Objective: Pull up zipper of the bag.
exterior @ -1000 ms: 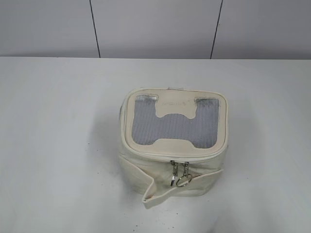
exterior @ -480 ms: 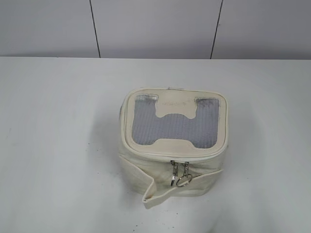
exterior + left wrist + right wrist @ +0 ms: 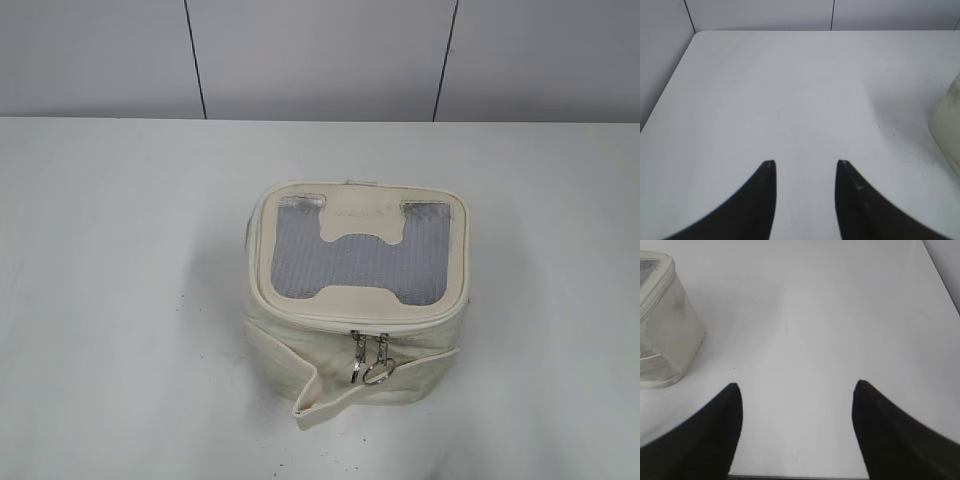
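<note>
The big white table (image 3: 110, 300) has lots of open room on every side. The bag (image 3: 356, 300) sits in the middle. Its zipper (image 3: 368, 358) pulls hang on the near side. The left gripper (image 3: 805, 167) is half open and the right gripper (image 3: 796, 390) is spread wide, both holding nothing, well apart from the bag. The bag is light, so a pull could drag it along.

The bag (image 3: 358, 300) sits on the table (image 3: 120, 300), slightly right of centre and toward the near edge. The zipper (image 3: 368, 335) pulls hang side by side on its near face. A wall (image 3: 320, 55) stands behind the table's far edge.
</note>
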